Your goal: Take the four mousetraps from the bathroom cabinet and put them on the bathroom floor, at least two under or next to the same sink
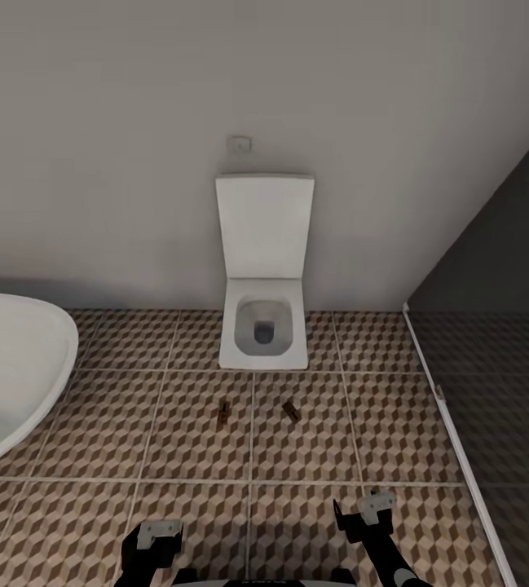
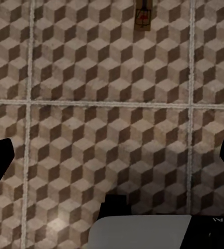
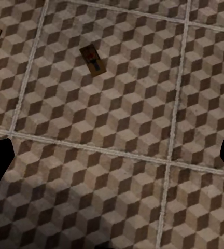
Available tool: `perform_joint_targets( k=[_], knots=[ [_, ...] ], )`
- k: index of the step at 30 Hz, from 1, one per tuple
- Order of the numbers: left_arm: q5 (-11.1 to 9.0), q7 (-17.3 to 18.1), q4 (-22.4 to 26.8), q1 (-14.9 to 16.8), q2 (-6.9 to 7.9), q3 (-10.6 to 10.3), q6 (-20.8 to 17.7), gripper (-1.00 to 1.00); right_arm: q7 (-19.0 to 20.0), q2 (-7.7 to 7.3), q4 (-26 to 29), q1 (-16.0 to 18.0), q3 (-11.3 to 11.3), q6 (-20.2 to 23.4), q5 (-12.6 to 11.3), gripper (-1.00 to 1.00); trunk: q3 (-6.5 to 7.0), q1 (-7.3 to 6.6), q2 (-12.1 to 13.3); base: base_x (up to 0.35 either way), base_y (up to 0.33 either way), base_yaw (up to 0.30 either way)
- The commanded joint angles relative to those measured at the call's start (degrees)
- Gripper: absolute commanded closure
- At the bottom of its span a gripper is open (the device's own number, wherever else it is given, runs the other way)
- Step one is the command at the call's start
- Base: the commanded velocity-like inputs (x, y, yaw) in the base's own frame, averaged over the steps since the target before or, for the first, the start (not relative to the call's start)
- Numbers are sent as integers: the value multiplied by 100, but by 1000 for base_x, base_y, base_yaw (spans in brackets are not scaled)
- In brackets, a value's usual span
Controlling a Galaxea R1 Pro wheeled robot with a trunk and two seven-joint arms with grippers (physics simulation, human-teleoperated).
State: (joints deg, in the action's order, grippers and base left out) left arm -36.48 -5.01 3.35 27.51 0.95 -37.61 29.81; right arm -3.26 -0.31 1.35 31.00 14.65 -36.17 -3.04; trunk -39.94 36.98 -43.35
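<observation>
Both grippers, left (image 1: 152,545) and right (image 1: 363,512), hang spread wide and empty over the floor (image 1: 93,424). Two mousetraps (image 1: 225,415) (image 1: 290,410) lie flat on the tiles, near each other, in front of the toilet (image 1: 264,326), with the tub (image 1: 11,367) off to one side. Judging by this, half are down; two more likely remain, and sink placement is unconfirmed.

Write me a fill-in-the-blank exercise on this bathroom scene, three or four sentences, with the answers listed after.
1. ____ mousetraps lie on the bathroom floor: the left mousetrap and the right mousetrap.
2. Both lie just in front of the white ____, whose lid stands raised.
3. At the head view's left edge curves the rim of a white ____.
4. The left gripper and the right gripper each hold ____.

Missing words: Two; toilet; bathtub; nothing
</observation>
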Motion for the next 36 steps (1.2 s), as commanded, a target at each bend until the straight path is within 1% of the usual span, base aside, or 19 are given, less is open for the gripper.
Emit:
perform_joint_targets(
  k=[1, 9, 12, 14, 15, 20, 24, 25, 29, 30, 36],
  knots=[
    [5, -52, 5, 0, 2, -50, 7, -100, -27, -1, -3, 2, 50, -13, -30, -100, 24, -21, 38, 0, 0, 0],
    [2, -52, -106, 0, 12, -53, 7, -100, -37, -31, -3, 2, 47, -7, -60, -100, 243, -197, 359, 0, 0, 0],
    [-5, -52, -286, 0, 26, -53, 17, -100, -45, -32, -3, 2, 47, -5, -143, -100, 324, -263, 479, 0, 0, 0],
    [-25, -52, -486, 0, 34, -53, 35, -100, -57, -50, -16, 0, 47, -5, -284, -100, 379, -307, 559, 0, 0, 0],
    [-28, -52, -507, 0, 35, -53, 37, -100, -58, -58, -19, -3, 47, -5, -297, -100, 406, -329, 600, 0, 0, 0],
    [-39, -52, -682, 0, 38, -47, 43, -100, -60, -130, -27, -210, 46, -3, -336, -100, 543, -439, 800, 0, 0, 0],
    [-45, -52, -741, -17, 71, -45, 49, -100, -61, -148, -30, -382, 46, -4, -344, -100, 652, -527, 961, 0, 0, 0],
    [-47, -52, -753, -85, 103, -43, 51, -100, -61, -150, -29, -484, 46, -4, -349, -100, 679, -549, 1001, 0, 0, 0],
    [-50, -52, -761, -235, 161, -38, 57, -100, -57, -146, -31, -611, 46, -4, -353, -100, 788, -636, 1161, 0, 0, 0],
    [-51, -52, -764, -319, 213, -37, 59, -100, -49, -136, -31, -729, 46, -5, -354, -100, 815, -658, 1201, 0, 0, 0],
    [-52, -64, -765, -485, 249, -36, 53, -100, -49, -118, -34, -964, 46, -3, -355, -100, 979, -790, 1442, 0, 0, 0]
  ],
)
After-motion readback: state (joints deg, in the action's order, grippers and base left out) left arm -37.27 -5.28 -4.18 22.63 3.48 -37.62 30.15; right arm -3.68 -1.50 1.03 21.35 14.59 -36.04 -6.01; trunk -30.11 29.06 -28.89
